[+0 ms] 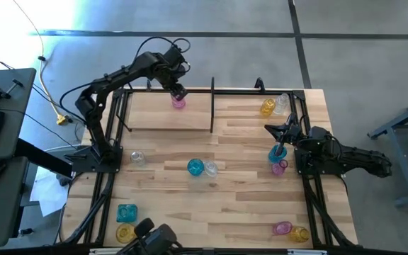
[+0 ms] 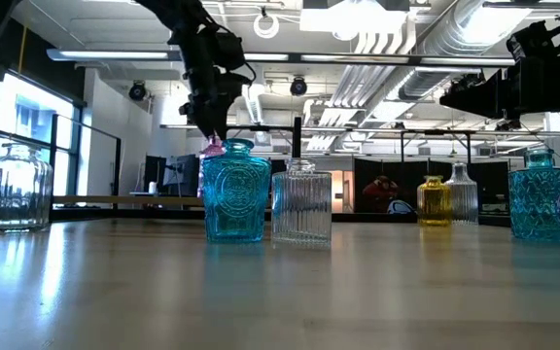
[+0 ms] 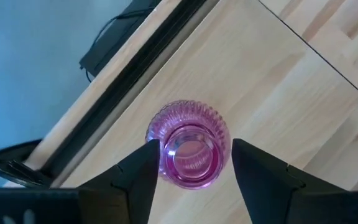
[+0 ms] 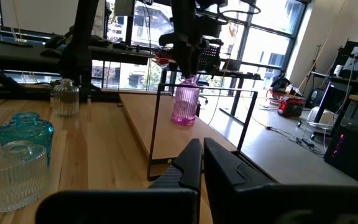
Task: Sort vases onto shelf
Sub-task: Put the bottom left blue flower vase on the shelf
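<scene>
vase: pink vase (image 3: 190, 149) | between left gripper (image 3: 194, 163) fingers, on shelf (image 1: 212, 108)

No lettering, label, brand mark, number or sign can be read on anything in view. The blue vase (image 2: 235, 192) bears a raised round emblem on its front, but no characters in it can be read.

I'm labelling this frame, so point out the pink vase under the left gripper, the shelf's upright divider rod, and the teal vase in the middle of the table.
pink vase (image 3: 190, 152): left wrist view, its open mouth.
divider rod (image 1: 212, 103): high view, mid-length of the rod.
teal vase (image 2: 235, 190): low view, its embossed front.
</scene>
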Controlling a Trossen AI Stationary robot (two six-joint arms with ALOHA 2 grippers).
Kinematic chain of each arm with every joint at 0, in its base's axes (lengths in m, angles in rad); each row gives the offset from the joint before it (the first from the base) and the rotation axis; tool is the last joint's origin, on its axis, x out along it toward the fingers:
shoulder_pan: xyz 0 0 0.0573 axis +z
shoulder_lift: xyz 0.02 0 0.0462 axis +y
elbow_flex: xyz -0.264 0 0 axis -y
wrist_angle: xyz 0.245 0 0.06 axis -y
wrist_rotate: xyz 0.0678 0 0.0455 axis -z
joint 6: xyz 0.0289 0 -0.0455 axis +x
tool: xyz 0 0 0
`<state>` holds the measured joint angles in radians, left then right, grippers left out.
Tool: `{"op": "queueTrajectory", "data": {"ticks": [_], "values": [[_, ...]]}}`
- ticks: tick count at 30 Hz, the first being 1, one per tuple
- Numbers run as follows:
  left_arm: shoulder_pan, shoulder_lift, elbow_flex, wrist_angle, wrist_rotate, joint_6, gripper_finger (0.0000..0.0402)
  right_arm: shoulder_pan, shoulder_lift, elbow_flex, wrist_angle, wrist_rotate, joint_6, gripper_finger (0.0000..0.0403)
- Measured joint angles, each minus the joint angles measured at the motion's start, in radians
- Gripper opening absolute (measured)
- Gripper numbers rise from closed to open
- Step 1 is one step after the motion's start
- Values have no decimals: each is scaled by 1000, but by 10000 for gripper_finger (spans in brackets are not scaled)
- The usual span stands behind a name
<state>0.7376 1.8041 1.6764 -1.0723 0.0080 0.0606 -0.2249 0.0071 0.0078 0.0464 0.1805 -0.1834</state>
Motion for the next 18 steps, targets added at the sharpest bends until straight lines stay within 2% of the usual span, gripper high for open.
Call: {"op": "queueTrajectory", "data": {"ticks": [8, 10, 14, 18], "values": [[-29, -126, -3, 58, 3, 80, 166, 0, 0, 0, 0, 0, 0, 0], [-49, -180, -35, 111, 2, 95, 157, 0, 0, 0, 0, 0, 0, 0], [-107, -320, -200, 314, 5, 93, 131, 0, 0, 0, 0, 0, 0, 0], [-199, -486, -472, 626, 8, 91, 104, 0, 0, 0, 0, 0, 0, 0]]}}
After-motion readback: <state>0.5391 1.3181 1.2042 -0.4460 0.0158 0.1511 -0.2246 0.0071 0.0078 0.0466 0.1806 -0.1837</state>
